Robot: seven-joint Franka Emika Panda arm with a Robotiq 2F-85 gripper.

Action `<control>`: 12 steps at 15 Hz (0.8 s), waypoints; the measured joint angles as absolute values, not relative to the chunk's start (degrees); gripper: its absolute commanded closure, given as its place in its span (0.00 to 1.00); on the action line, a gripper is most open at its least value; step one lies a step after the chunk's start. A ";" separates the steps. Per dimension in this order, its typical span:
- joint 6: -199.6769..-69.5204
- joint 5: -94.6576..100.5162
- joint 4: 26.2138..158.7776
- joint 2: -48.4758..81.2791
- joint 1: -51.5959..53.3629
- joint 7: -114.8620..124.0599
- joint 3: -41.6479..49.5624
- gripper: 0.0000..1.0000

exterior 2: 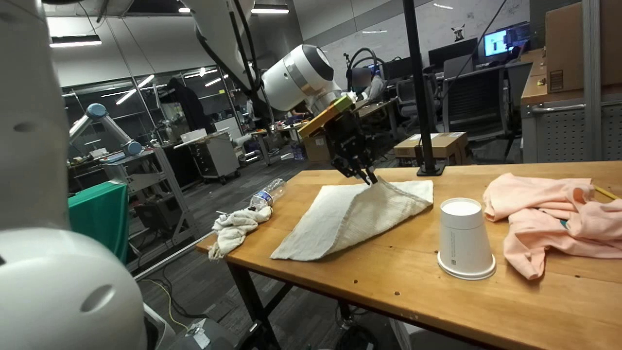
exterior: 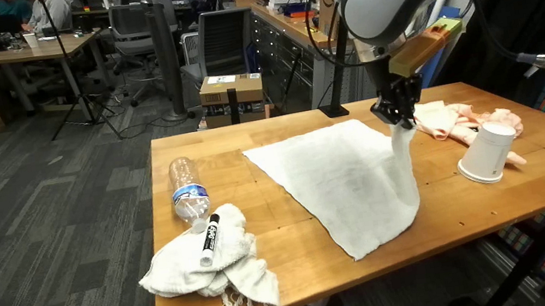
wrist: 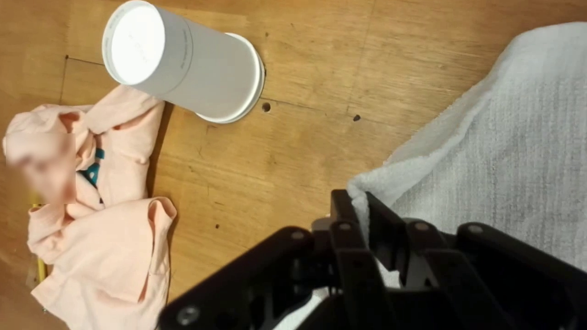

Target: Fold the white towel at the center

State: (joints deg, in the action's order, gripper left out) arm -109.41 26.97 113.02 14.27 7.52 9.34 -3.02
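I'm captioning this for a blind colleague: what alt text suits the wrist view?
A black gripper pinches a lifted part of a white towel over a wooden table. At left, an upside-down white cup stands beside crumpled peach cloth.

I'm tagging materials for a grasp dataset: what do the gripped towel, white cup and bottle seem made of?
Gripped towel: matte woven cloth, perhaps cotton; fine ribs show in the wrist view.
White cup: probably smooth paper, given its rolled rim; plastic is possible.
Bottle: shiny, probably plastic; see-through, with glints.

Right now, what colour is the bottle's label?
The label is mostly blue, clearest in an exterior view.
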 measured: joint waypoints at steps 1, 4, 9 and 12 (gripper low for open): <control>-108.47 26.37 111.29 15.24 7.83 9.47 -3.19 0.95; -105.85 24.49 106.14 18.19 8.67 9.78 -3.38 0.95; -103.22 20.27 98.03 22.36 9.72 9.79 -3.79 0.96; -101.42 18.19 93.33 24.64 10.66 9.88 -4.33 0.96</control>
